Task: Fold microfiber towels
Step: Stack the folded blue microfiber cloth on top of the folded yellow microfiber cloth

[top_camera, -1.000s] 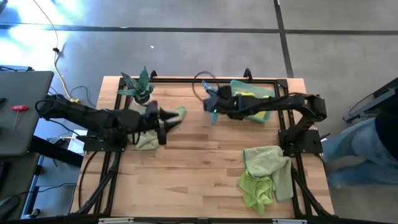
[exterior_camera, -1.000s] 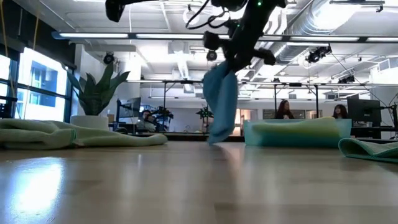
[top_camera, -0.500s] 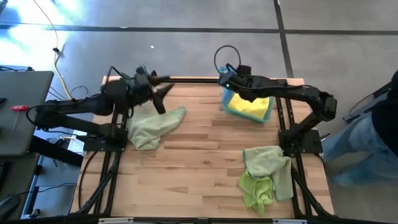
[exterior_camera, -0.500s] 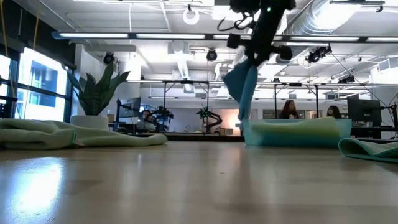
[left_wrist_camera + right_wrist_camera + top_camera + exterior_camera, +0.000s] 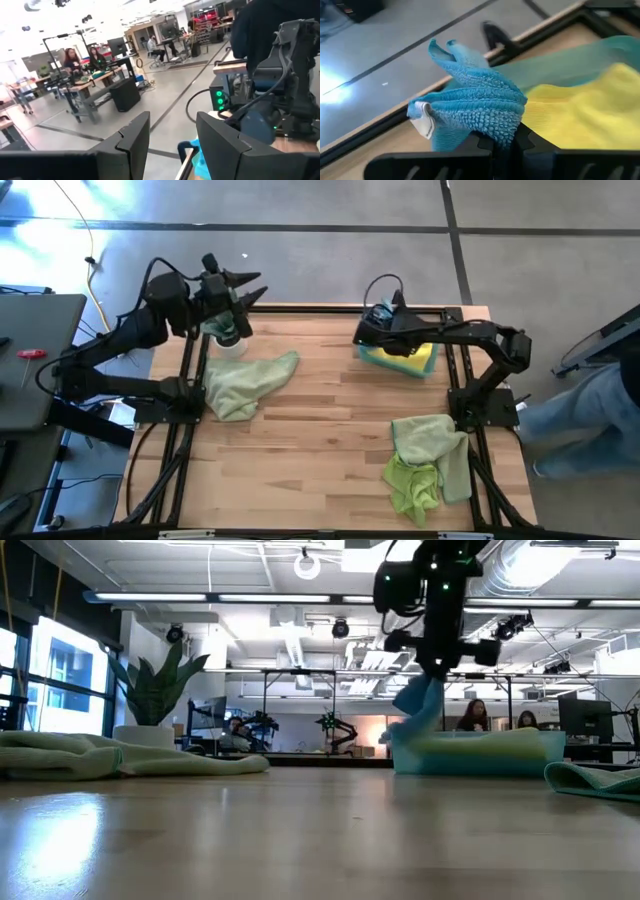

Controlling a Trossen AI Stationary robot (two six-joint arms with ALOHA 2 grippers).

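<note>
My right gripper (image 5: 366,334) is shut on a bunched blue microfiber towel (image 5: 470,107) at the far right of the table. It hangs over the left end of a teal bin with a yellow towel in it (image 5: 408,358). The low view shows the blue towel (image 5: 420,710) drooping from the gripper (image 5: 437,668) down to that bin (image 5: 480,752). My left gripper (image 5: 250,287) is open and raised level above the far left corner, over the plant, holding nothing. A pale green towel (image 5: 245,382) lies rumpled on the table at the left. My right gripper pinches a bunched fold of the blue towel (image 5: 496,131) between its two fingers, several layers together. The fingers slant down from the table's right side. The towel hangs slack below them, and its lower end (image 5: 402,733) reaches the left end of the bin.
A potted spiky plant (image 5: 222,332) stands at the far left, below my left gripper. A heap of pale and lime green towels (image 5: 428,462) lies near the right edge. A black frame (image 5: 300,308) runs along the far edge. Bare wood (image 5: 320,430) fills the middle.
My left gripper has risen off the pale green towel and swung toward the far left corner, rolling as it went and staying open. My right gripper has carried the blue towel from the far middle toward the right and lowered it onto the bin's left end.
</note>
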